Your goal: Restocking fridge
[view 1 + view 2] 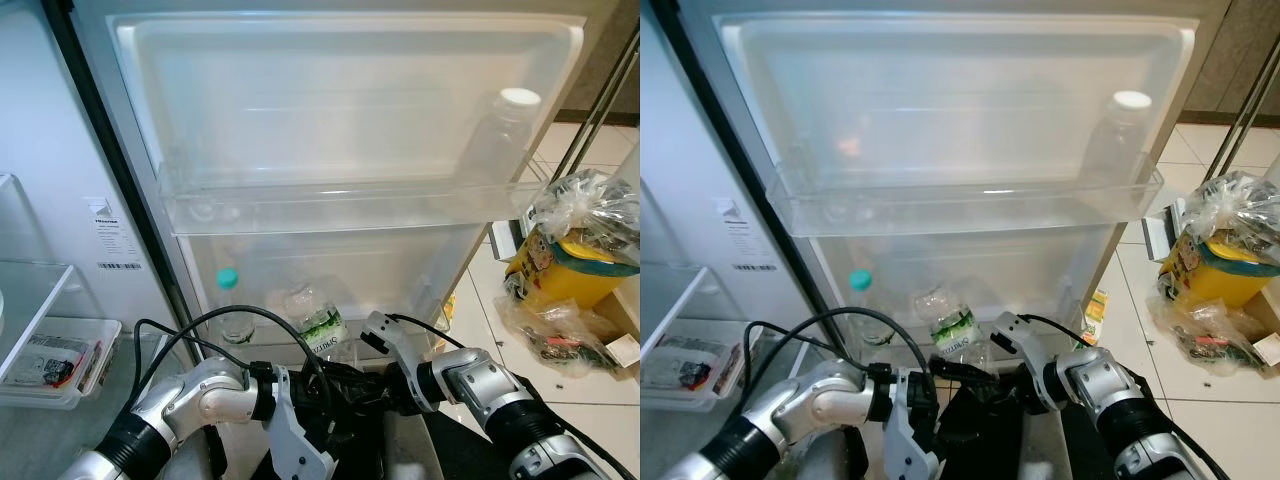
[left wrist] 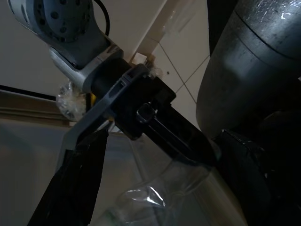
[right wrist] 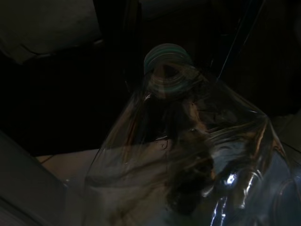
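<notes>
I see both grippers meeting low at the green-labelled bottle (image 1: 318,322) (tilted towards the door's lower shelf (image 1: 400,345)), but their finger state I cannot tell.

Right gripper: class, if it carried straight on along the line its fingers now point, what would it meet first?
Probably the crumpled clear plastic bottle with the green label, which lies right ahead of the right gripper; depth is unclear.
</notes>
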`<state>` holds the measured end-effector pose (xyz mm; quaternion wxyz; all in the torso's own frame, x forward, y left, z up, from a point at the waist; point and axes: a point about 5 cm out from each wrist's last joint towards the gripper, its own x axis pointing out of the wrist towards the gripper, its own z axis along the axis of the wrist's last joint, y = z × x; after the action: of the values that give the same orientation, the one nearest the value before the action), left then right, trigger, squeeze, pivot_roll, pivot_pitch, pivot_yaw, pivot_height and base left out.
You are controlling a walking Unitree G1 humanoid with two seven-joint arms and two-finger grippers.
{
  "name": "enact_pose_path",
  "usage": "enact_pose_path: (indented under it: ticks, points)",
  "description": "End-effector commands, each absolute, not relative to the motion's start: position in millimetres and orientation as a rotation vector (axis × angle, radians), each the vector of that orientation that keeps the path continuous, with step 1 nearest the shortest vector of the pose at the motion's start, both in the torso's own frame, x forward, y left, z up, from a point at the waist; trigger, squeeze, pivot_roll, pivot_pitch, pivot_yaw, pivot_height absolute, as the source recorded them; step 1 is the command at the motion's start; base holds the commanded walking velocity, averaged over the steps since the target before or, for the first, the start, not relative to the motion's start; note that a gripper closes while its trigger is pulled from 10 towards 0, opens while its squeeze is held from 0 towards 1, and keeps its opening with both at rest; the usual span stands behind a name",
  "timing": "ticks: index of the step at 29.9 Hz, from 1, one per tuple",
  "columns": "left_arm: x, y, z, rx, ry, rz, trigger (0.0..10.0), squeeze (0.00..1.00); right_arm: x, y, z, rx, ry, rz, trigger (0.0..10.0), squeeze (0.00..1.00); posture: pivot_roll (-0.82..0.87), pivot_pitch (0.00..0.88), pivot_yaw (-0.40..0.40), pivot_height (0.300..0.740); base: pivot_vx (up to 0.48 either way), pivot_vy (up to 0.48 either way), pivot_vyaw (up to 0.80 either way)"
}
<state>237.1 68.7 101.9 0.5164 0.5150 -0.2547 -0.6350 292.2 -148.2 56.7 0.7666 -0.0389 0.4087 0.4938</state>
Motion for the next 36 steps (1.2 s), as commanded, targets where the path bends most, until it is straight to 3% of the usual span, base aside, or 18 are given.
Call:
enact_pose_path:
  ticks: [1, 21, 36]
  points:
    - [237.4, 71.0, 97.6, 1.270, -0.612, -1.531, 10.0, 0.00, 288.7, -146.3, 57.3, -0.042, 0.890, 1.089, 10.0, 0.00, -0.05, 0.135, -0.047, 0.453, 0.000, 0.000, 0.00]
    - [245.9, 74.4, 88.0, 1.323, -0.717, -1.310, 10.0, 0.00, 284.5, -141.6, 69.6, 0.116, 0.882, 1.142, 10.0, 0.00, -0.06, 0.131, -0.049, 0.453, 0.000, 0.000, 0.00]
    - [247.6, 96.0, 68.7, 1.431, -0.708, -1.328, 10.0, 0.00, 279.4, -151.5, 65.2, 0.101, 0.931, 1.127, 10.0, 0.00, -0.06, 0.120, -0.046, 0.453, 0.000, 0.000, 0.00]
